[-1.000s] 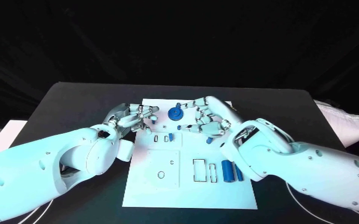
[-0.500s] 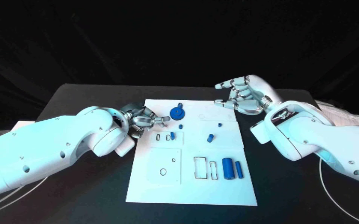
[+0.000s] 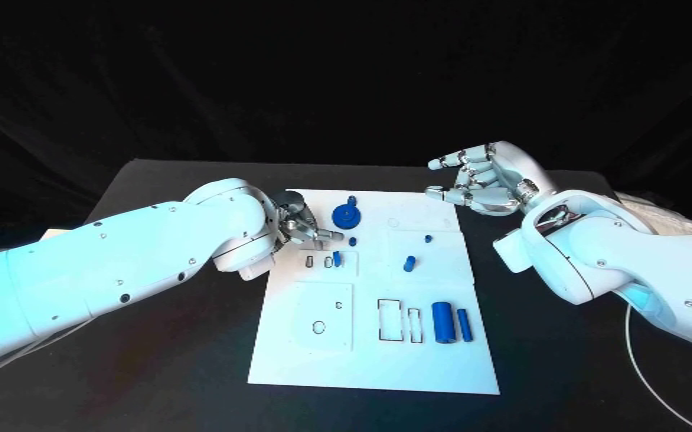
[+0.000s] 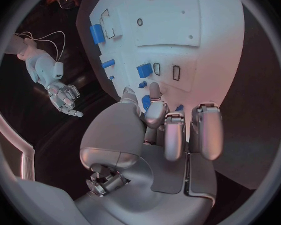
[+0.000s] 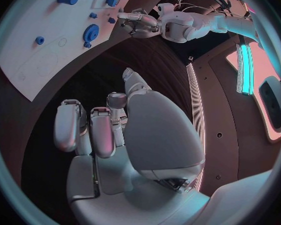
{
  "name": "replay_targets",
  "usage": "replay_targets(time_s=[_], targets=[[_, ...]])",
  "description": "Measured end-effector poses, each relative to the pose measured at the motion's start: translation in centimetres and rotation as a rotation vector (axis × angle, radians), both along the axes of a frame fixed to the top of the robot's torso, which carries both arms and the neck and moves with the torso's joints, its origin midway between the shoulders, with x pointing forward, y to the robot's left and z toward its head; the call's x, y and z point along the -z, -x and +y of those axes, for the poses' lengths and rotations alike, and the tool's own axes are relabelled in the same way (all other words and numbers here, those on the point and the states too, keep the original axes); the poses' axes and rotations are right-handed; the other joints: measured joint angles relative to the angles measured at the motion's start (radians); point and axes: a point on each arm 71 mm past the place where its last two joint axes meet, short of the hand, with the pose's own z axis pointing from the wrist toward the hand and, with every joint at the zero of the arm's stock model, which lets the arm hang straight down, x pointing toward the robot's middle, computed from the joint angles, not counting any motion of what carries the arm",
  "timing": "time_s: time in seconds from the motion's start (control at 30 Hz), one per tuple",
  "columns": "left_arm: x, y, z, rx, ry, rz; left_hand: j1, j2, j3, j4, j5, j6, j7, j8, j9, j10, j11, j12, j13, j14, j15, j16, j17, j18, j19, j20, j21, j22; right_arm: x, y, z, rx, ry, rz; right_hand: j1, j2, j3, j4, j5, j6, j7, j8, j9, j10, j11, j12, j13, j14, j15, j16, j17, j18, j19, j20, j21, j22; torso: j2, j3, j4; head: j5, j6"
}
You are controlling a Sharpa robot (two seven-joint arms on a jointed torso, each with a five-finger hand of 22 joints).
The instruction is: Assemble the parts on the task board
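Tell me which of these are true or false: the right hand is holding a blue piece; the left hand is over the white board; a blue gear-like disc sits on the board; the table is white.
1. The right hand is holding a blue piece. False: its fingers are apart and hold nothing, off the board's far right corner.
2. The left hand is over the task board. True: it hangs at the board's left edge.
3. A blue gear-like disc sits on the board. True, near its far edge.
4. The table is white. False: it is black.
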Motion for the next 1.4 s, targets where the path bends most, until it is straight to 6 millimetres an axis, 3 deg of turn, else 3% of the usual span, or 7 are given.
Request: replay_targets(time_s=[0.27, 0.87, 1.4], targets=[[0.3, -0.6, -1.4, 0.027, -0.052, 0.009, -0.003, -0.003, -0.023, -0.001, 0.0, -0.015, -0.008, 0.029, 0.04, 0.004, -0.004, 0.006, 0.008, 0.003, -0.003, 0.0, 0.0, 0.0, 0.0, 0.0, 0.0, 0.0, 0.3, -0.3, 0.0, 0.007, 0.001, 0.019, -0.005, 0.005, 0.0, 0.0, 0.004, 0.003, -0.003, 0.0, 0.0, 0.0, 0.0, 0.0, -0.001, 0.0, 0.0, 0.0, -0.004, 0.0, 0.0, 0.0, 0.0, -0.003, 0.002, -0.0012, 0.0005, 0.002, -0.008], [0.6, -0.8, -2.7, 0.075, -0.098, 0.038, 0.011, 0.011, -0.035, -0.003, 0.0, -0.022, -0.008, 0.049, 0.072, 0.007, -0.007, 0.01, 0.016, 0.0, -0.007, 0.0, 0.0, 0.0, 0.004, -0.004, 0.004, 0.0, 0.6, -0.6, 0.0, 0.014, 0.006, 0.043, -0.005, 0.005, 0.0, 0.006, 0.004, 0.003, -0.003, 0.0, 0.0, 0.0, 0.0, 0.0, -0.003, 0.0, 0.0, -0.004, -0.01, 0.0, 0.0, 0.0, 0.0, -0.009, 0.002, -0.0018, 0.0012, 0.003, -0.019], [0.8, -0.6, -3.3, 0.112, -0.118, 0.062, 0.067, 0.024, -0.035, -0.008, 0.0, -0.037, -0.008, 0.07, 0.113, 0.007, -0.007, 0.01, 0.018, 0.0, -0.007, 0.0, 0.0, 0.0, 0.004, -0.004, 0.004, 0.0, 0.8, -0.8, 0.4, 0.007, 0.006, 0.052, -0.012, 0.012, -0.004, 0.01, 0.004, 0.003, -0.003, 0.0, -0.001, 0.0, 0.0, 0.0, -0.007, 0.0, 0.0, -0.01, -0.016, 0.0, -0.004, -0.004, -0.004, -0.015, 0.002, -0.0018, 0.0017, 0.003, -0.026]])
